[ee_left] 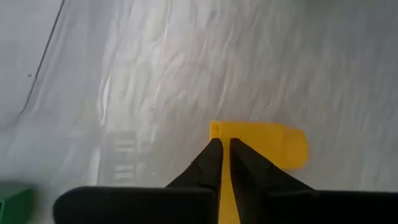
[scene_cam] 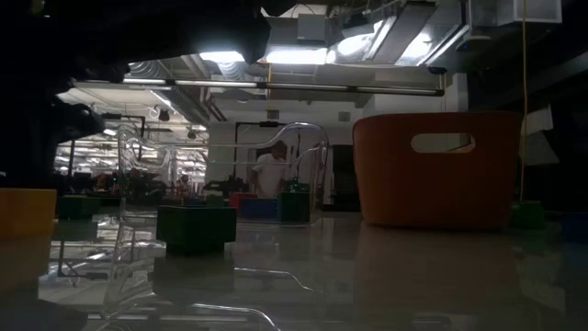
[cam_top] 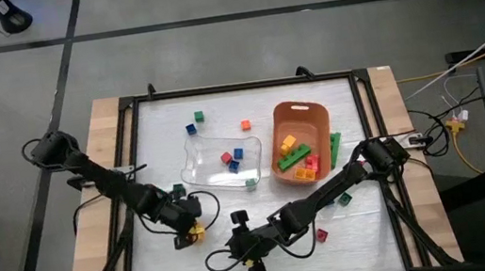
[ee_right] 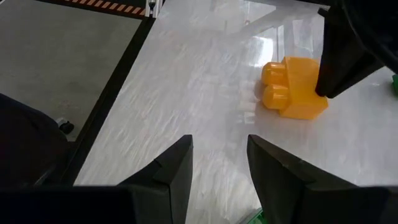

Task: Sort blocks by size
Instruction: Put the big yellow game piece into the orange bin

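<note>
A yellow brick [cam_top: 197, 227] lies on its side on the white table top near the front left, its studs [ee_right: 272, 84] pointing sideways. My left gripper [cam_top: 189, 228] is down at the brick's end away from the studs, its fingers almost together [ee_left: 222, 142]. My right gripper [cam_top: 243, 252] is open and empty [ee_right: 217, 140] well above the table near the front edge, to the right of the brick. Small blocks lie in the clear tray [cam_top: 192, 166], larger bricks in the orange bin [cam_top: 314, 118]. A long green brick [cam_top: 335, 146] lies by the bin's right side. My left gripper meets the yellow brick at its end opposite the studs [ee_left: 215, 129], coming from above at a slant. A thin strip of yellow shows between the two nearly closed fingertips [ee_left: 239, 155], so they pinch a thin edge there. The brick rests on the table on its side [ee_right: 305, 106].
Loose small blocks lie behind the tray: green [cam_top: 199, 117], blue [cam_top: 191, 129], red [cam_top: 246, 124]. A green block [cam_top: 179, 190] lies just behind my left gripper. A red [cam_top: 321, 235] and a green block [cam_top: 344, 199] lie by my right arm.
</note>
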You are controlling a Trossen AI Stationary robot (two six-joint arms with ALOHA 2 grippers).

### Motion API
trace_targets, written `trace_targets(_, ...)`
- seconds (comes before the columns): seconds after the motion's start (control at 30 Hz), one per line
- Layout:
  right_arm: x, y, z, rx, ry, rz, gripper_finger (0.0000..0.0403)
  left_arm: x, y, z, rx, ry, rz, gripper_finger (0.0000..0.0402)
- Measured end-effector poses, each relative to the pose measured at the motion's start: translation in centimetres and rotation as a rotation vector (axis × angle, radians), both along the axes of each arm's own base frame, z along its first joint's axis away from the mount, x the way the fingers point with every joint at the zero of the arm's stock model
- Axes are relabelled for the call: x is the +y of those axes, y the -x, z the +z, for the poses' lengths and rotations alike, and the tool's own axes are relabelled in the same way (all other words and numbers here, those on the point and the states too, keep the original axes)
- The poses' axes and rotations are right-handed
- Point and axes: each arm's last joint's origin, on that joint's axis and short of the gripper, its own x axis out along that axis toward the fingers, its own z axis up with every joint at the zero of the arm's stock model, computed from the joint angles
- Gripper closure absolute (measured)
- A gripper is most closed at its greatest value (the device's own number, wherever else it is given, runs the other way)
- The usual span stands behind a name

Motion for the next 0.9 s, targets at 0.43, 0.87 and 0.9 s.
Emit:
trace_targets(0.43,0.0,0.0,-0.01,0.0,0.005,0.004,0.0249,0.46,-0.28,-0.02,0.078,0.129,-0.047,0.02)
trace_targets(0.87,-0.01,0.01,-0.01,0.0,0.007,0.005,0.0249,0.36,-0.25,0.04,0.123,0.217,-0.079,0.0178)
trace_targets(0.9,-0.01,0.01,-0.01,0.0,0.007,0.005,0.0249,0.3,-0.22,0.03,0.117,0.204,-0.078,0.0178)
